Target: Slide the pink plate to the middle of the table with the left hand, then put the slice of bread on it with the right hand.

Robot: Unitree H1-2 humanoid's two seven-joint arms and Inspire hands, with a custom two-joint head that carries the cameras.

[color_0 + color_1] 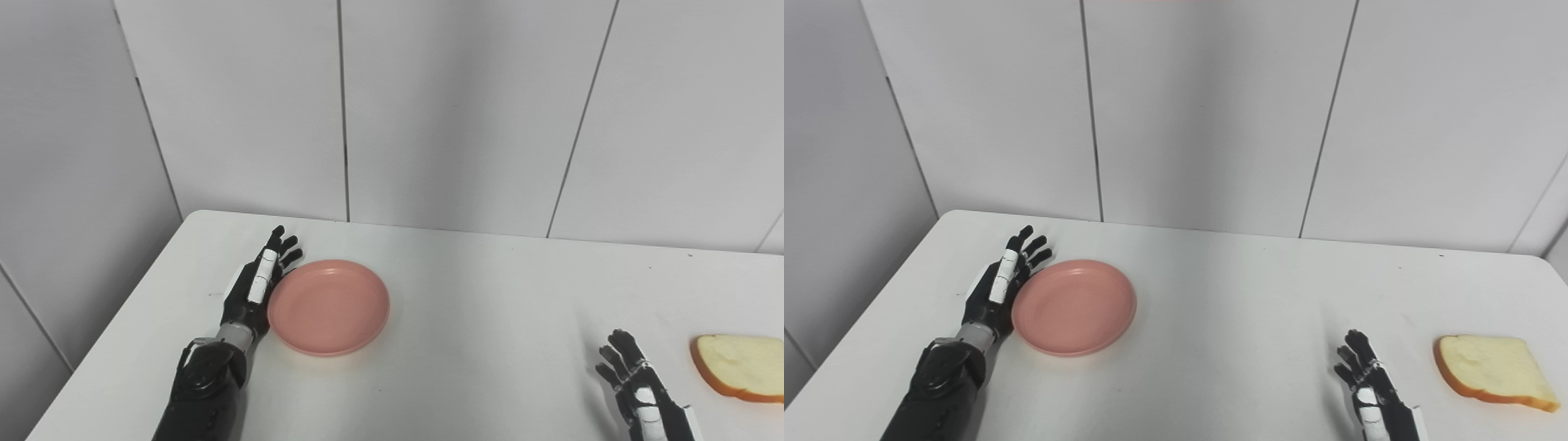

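A round pink plate (329, 306) lies on the white table (478, 306), left of its middle. My left hand (257, 285) is open, edge-on with fingers straight, resting against the plate's left rim. A slice of bread (741, 366) with an orange-brown crust lies flat near the right edge. Low in the picture, left of the bread and apart from it, my right hand (637, 392) is open with fingers spread and holds nothing.
The table's left edge (104, 349) runs close beside my left arm. White wall panels (459, 110) stand right behind the table's far edge. Bare tabletop lies between the plate and my right hand.
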